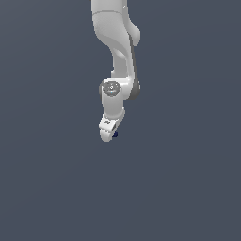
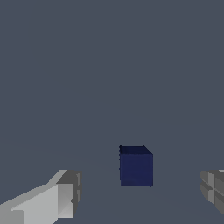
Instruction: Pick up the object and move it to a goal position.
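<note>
The object (image 2: 136,167) is a small dark navy cube resting on the grey floor. In the wrist view it lies between my two grey fingertips (image 2: 70,192), with open floor on both sides of it, touching neither. My gripper (image 2: 142,194) is open and holds nothing. In the exterior view the white arm hangs down from the top middle, and the gripper (image 1: 109,134) is low over the floor. Only a sliver of the cube (image 1: 115,134) peeks out at the gripper's lower edge; the rest is hidden behind the hand.
A plain dark grey floor (image 1: 188,188) fills both views. No goal marker or other object shows.
</note>
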{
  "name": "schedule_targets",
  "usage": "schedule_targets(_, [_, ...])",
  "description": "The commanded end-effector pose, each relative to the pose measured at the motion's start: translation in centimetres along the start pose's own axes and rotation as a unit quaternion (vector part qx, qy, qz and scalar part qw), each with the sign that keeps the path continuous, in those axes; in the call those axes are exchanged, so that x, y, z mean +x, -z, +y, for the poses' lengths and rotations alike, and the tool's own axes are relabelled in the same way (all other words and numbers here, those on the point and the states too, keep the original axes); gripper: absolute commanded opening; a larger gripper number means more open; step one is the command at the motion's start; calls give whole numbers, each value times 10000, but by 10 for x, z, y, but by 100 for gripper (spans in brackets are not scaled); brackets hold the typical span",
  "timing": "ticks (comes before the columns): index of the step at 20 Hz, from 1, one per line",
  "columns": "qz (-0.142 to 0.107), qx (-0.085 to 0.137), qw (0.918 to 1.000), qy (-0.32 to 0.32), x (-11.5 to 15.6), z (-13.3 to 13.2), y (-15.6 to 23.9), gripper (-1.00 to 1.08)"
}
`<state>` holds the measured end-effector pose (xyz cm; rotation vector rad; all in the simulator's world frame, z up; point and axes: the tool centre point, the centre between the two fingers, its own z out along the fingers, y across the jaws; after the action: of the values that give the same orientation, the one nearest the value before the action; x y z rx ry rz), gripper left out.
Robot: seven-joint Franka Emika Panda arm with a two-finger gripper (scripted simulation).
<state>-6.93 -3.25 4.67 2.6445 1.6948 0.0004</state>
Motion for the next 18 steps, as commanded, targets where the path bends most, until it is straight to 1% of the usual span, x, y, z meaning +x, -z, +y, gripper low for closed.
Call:
schedule_targets(1, [-1, 4, 10000, 8, 0, -1, -12, 100])
schedule_targets(5, [-1, 4, 10000, 15, 0, -1, -27, 100])
schedule_targets(10, [-1, 4, 10000, 15, 0, 0, -34, 100])
schedule_targets(11, [-1, 4, 10000, 15, 0, 0, -34, -100])
schedule_targets(18, [-1, 4, 10000, 15, 0, 0, -34, -100])
